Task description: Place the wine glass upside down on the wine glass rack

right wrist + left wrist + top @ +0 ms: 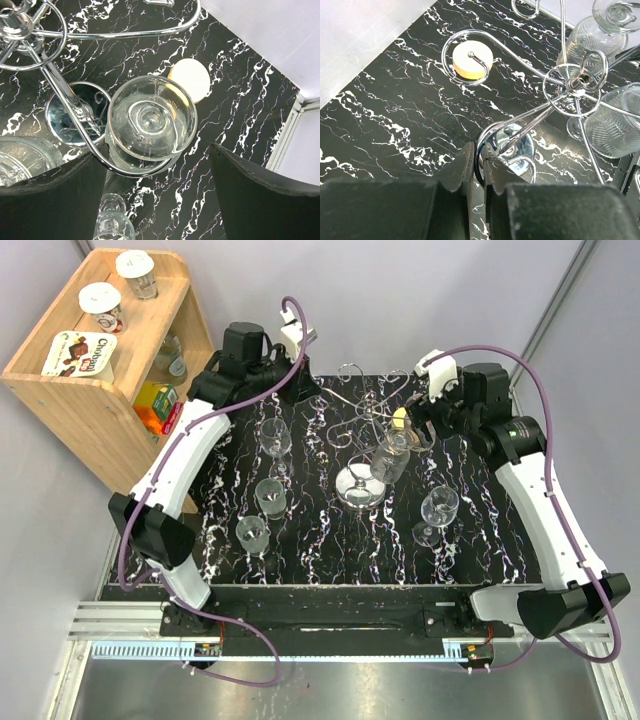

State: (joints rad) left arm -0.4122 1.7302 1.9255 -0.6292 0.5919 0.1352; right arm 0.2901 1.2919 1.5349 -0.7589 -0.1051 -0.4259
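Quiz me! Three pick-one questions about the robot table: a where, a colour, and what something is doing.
1. The wooden shelf stands: A left of the table; B right of it; C on it.
2. The table top is: A plain white; B black with white veins; C green.
3. The left gripper has its jaws: A wide open; B round a glass; C shut on a wire of the wine glass rack.
Answers: C, it stands on the table's left side; B, every view shows it; C, the wire sits pinched between them.
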